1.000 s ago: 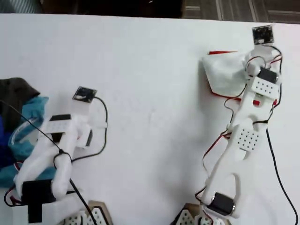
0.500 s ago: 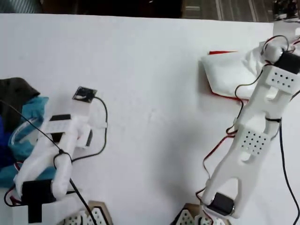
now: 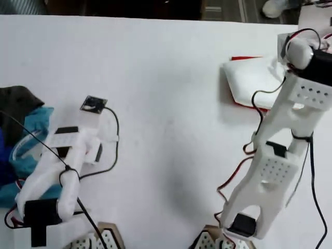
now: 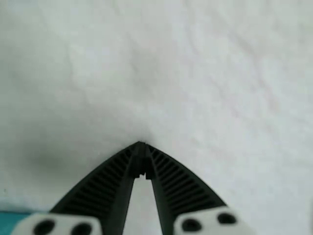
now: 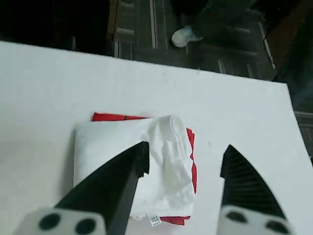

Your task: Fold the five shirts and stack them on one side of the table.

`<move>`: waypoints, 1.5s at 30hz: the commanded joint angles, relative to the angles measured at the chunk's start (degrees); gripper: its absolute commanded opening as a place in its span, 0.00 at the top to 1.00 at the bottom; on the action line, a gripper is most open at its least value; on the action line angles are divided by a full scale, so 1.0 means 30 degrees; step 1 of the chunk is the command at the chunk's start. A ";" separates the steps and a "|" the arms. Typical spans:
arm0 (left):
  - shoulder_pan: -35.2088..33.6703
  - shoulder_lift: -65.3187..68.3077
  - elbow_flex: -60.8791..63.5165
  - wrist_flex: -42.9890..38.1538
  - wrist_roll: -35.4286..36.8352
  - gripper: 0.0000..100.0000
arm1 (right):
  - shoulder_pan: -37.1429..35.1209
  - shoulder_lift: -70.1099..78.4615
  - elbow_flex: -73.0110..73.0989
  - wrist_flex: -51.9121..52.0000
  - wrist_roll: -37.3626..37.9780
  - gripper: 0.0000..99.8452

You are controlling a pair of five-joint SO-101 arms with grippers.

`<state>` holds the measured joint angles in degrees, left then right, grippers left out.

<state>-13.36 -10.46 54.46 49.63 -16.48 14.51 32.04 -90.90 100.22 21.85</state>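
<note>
A folded white shirt (image 3: 253,81) lies on a folded red shirt (image 3: 244,58) at the far right of the table; the right wrist view also has the white shirt (image 5: 132,161) and the red edge (image 5: 105,117). My right gripper (image 5: 186,149) hangs open high above this stack, holding nothing. My right arm (image 3: 290,114) rises beside it. Unfolded shirts lie heaped at the left edge: a black one (image 3: 15,101), a teal one (image 3: 36,122) and a blue one (image 3: 4,155). My left gripper (image 4: 141,147) is shut and empty over bare table just right of that heap.
The white table (image 3: 166,78) stretches between the heap and the stack. Dark floor (image 5: 205,44) lies beyond the far edge. Cables (image 3: 111,150) trail from the left arm (image 3: 57,161) near the front edge.
My right arm has lifted up and back to the right off the white shirt. The raised fold it was at is still there. The left arm has not moved.
</note>
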 commanded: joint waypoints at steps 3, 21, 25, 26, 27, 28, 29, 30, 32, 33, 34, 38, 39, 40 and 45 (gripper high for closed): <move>-0.0088 0.0000 0.0103 -0.0410 -0.0088 0.97 | -0.0923 -0.8220 0.5421 0.0454 -0.0293 0.76; -0.0088 0.0000 0.0073 -0.0440 -0.0088 0.97 | -0.9392 -2.8645 4.5158 -1.0857 -0.0410 0.76; -0.0088 0.0000 0.0073 -0.0440 -0.0088 0.97 | -0.9333 -3.2337 5.2952 -1.6425 -0.0352 0.76; -0.0088 0.0000 0.0073 -0.0440 -0.0088 0.97 | -0.9363 -3.2982 5.4154 -1.7128 -0.0381 0.76; -0.0088 0.0000 0.0073 -0.0440 -0.0088 0.97 | -0.9451 -3.3480 5.5092 -1.7509 -0.0381 0.76; -0.0059 0.0000 0.0073 -0.0440 -0.0088 0.97 | -0.9480 -3.3802 5.5912 -1.7861 -0.0381 0.76; -0.0059 0.0000 0.0073 -0.0440 -0.0088 0.97 | -0.9480 -3.3978 5.6645 -1.8271 -0.0352 0.76; -0.0059 0.0000 0.0073 -0.0440 -0.0088 0.97 | -0.9363 -3.4007 5.7289 -1.8799 -0.0352 0.76; -0.0029 0.0000 0.0073 -0.0440 -0.0088 0.97 | -0.9275 -3.4007 5.8462 -1.9824 -0.0410 0.76; -0.0029 0.0000 0.0073 -0.0440 -0.0088 0.97 | -0.9275 -3.4007 5.9136 -2.0322 -0.0440 0.76; -0.0029 0.0000 0.0073 -0.0440 -0.0088 0.97 | -0.9480 -3.4066 5.9897 -2.0908 -0.0498 0.76; -0.0029 0.0029 -0.0044 -0.0469 -0.0117 0.97 | -0.9656 -3.4418 6.0425 -2.1817 -0.1114 0.76; -0.0088 -0.0029 -0.0103 -0.0469 -0.0117 0.97 | -0.9656 -3.4476 6.0454 -2.1817 -0.1114 0.76; -0.0117 -0.0029 -0.0337 -0.0469 -0.0117 0.97 | -0.9656 -3.4388 6.0454 -2.1846 -0.1114 0.76; -0.0147 -0.0029 -0.2711 0.1495 -0.0117 0.97 | -0.9509 -3.4418 6.0454 -2.1875 -0.1114 0.76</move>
<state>-13.36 -9.76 51.38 51.12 -16.40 -14.24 -70.20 90.73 35.69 19.03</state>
